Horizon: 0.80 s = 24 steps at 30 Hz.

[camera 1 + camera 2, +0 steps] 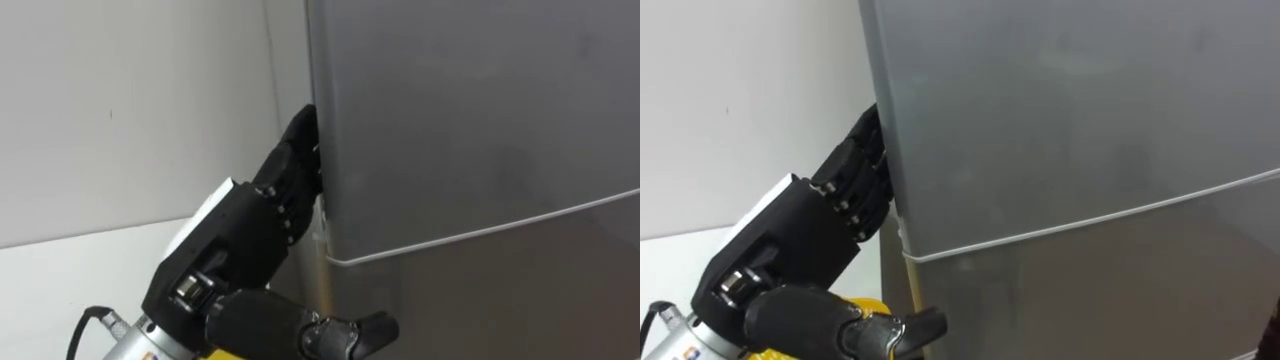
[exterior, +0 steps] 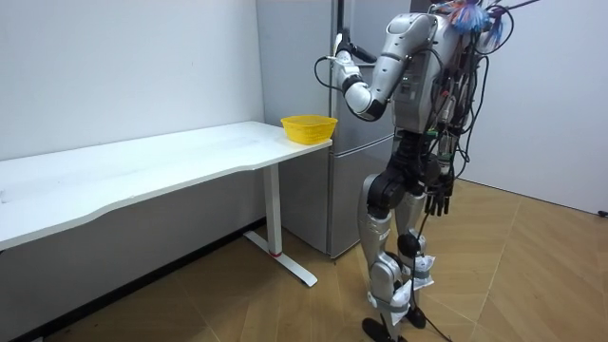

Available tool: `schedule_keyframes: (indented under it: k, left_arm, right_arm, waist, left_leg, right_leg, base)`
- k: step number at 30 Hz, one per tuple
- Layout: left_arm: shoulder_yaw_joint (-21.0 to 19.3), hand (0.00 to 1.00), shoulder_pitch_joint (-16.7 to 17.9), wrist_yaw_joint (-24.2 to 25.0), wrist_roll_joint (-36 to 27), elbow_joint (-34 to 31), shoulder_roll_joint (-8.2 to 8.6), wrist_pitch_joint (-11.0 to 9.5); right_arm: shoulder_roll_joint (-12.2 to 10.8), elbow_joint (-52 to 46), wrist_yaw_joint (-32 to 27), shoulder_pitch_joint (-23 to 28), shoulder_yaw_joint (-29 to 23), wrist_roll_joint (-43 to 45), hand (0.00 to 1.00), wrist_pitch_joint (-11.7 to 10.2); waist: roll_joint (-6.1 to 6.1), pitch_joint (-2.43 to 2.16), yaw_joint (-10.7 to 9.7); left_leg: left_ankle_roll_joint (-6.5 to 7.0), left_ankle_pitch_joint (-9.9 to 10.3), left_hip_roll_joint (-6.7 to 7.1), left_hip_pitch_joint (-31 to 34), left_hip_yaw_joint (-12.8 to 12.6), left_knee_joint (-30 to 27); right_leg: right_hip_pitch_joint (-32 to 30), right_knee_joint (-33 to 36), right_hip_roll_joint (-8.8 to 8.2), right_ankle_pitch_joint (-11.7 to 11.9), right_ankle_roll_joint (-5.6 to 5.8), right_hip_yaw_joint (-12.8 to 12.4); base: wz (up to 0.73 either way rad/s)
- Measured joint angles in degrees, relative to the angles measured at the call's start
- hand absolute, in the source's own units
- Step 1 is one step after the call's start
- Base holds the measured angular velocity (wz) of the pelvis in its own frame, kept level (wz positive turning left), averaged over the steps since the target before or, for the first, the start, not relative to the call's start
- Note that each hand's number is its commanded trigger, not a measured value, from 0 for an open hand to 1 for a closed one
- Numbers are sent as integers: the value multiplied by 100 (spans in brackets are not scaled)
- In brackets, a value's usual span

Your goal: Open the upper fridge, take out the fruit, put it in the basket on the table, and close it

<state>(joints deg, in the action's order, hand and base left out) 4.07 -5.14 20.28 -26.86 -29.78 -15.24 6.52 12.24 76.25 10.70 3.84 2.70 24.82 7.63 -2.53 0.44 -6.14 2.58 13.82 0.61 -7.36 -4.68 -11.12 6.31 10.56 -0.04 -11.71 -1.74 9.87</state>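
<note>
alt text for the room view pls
A humanoid robot stands facing a tall grey metal fridge, its left hand raised to the edge of the upper door and its right hand hanging at its side. A yellow bowl sits on the long white table beside the fridge.

"Where does the fridge stand?"

"Against the wall, with the robot right before it, facing its doors."

"And the table?"

"To the fridge's left as the robot faces it, along the same wall, with its end just beside the fridge's side. The bowl sits on that end."

"How do the doors lie?"

"The upper door is above the lower door, with a seam between them."

"The hands?"

"The left hand is at the upper door's left edge, just above the seam. The right hand hangs low before the fridge, well apart from it."
</note>
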Motion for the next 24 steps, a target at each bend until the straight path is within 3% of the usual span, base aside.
schedule_keyframes:
  k: [3,4,5,9,10,11,15,24]
  left_arm:
    - [23,0,0,2,3,-1,0,0]
    - [34,35,0,2,3,-1,0,0]
    - [36,100,0,2,-2,-1,0,0]
    - [26,100,0,-37,-6,-1,0,-2]
    - [-24,69,0,-108,-6,4,0,-2]
    - [-53,0,0,-140,-4,14,1,-2]
    - [-194,0,0,-204,-1,48,-17,-2]
    - [188,0,0,-26,-4,46,-124,-4]
  right_arm:
    - [0,-2,-11,-34,2,-3,0,3]
    - [0,-3,-12,-42,7,-8,0,3]
    - [0,-3,-12,-46,11,-6,0,3]
    - [1,-4,-7,-56,13,5,0,1]
    - [1,-3,-5,-55,13,8,0,0]
    - [1,-7,-2,-56,13,14,0,-1]
    - [5,11,21,-57,13,17,0,-1]
    - [6,10,32,-48,14,12,0,-4]
  waist:
    - [1,0,4]
    - [2,0,4]
    - [2,0,4]
    - [3,-1,7]
    - [6,-1,12]
    - [6,-1,13]
    - [6,-2,14]
    - [-31,-17,0]
  left_leg:
    - [0,0,1,31,9,3]
    - [0,0,1,45,7,3]
    - [0,0,1,50,5,2]
    - [0,0,1,73,5,-3]
    - [0,0,1,74,1,-3]
    - [0,0,1,75,0,-3]
    - [0,0,3,66,-9,-3]
    - [0,0,0,71,-37,-16]
  right_leg:
    - [-36,3,0,0,0,-6]
    - [-49,5,0,0,0,-5]
    - [-53,5,0,0,1,-3]
    - [-67,3,-1,0,1,7]
    - [-67,1,-2,0,1,10]
    - [-69,1,-2,0,1,10]
    - [-74,-4,-2,1,1,9]
    - [-81,11,0,2,1,-24]
  base:
    - [0]
    - [0]
    - [0]
    - [0]
    - [0]
    - [0]
    - [0]
    - [-1]
